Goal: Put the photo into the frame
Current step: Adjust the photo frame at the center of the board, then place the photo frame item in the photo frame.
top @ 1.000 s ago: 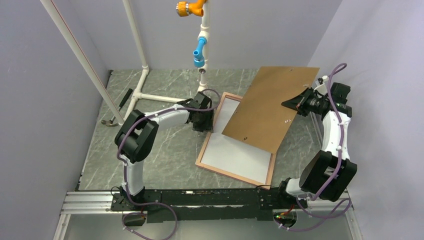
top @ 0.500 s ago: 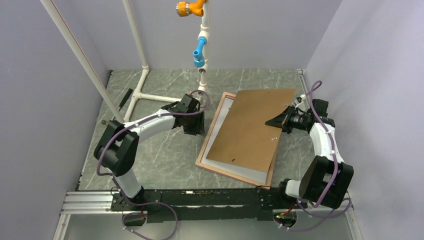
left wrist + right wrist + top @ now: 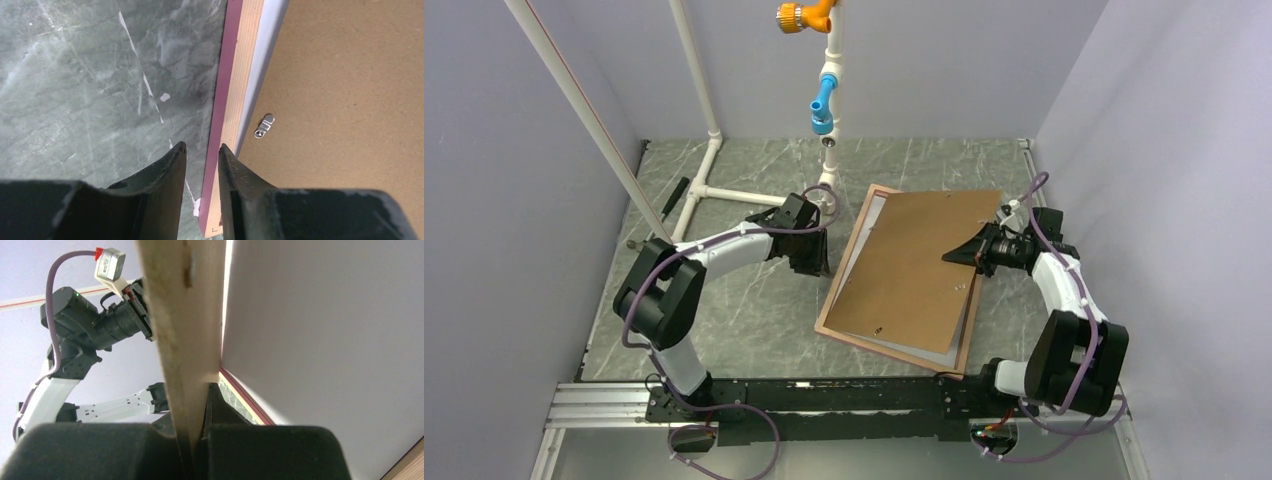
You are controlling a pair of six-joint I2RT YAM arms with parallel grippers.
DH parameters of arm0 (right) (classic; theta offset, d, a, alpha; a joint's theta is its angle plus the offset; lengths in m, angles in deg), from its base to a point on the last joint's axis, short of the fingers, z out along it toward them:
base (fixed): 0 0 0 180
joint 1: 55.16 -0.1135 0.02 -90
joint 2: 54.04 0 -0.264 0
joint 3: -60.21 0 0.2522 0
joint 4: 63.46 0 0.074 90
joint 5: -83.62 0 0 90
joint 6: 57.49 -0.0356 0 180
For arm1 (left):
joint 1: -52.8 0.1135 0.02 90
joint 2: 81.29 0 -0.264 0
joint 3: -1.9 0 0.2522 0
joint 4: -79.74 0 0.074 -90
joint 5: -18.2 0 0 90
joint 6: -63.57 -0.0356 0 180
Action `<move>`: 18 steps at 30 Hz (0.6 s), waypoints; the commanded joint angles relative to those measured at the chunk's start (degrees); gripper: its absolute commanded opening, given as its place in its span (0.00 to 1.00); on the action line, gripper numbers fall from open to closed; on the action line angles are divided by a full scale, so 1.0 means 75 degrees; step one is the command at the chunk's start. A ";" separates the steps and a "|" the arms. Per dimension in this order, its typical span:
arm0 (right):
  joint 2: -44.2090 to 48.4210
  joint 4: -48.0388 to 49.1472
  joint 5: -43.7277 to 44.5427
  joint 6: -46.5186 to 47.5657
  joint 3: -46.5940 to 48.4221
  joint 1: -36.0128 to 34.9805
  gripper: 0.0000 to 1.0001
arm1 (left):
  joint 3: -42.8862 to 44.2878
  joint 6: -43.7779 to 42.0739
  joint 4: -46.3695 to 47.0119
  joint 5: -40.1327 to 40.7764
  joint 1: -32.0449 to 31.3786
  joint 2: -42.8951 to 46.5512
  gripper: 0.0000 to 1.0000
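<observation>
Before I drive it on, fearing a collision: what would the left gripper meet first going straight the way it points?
Most likely the frame, its wooden side rail lying just ahead of the left gripper and its open gap; how far off is unclear.

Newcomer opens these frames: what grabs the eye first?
The big brown board, centre right, clamped at its right edge by the right end effector and askew over the frame. Next, the left end effector at the frame's left rail, then the orange fitting and blue fitting on the white pipe at the back.
</observation>
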 commanded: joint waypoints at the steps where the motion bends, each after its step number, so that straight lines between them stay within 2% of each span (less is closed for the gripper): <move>1: -0.0650 0.0269 -0.0667 0.0131 0.0638 -0.0103 0.00 | 0.0026 0.0015 0.0411 -0.0318 -0.0002 -0.0185 0.34; 9: -0.1393 -0.0721 -0.0554 0.0823 0.1434 -0.0387 0.00 | 0.0276 -0.0042 0.0483 -0.0545 -0.0007 -0.0543 0.36; 18: -0.2309 -0.1160 0.0269 0.1022 0.1991 -0.0671 0.00 | 0.0377 -0.0088 0.0641 -0.0752 -0.0014 -0.0931 0.40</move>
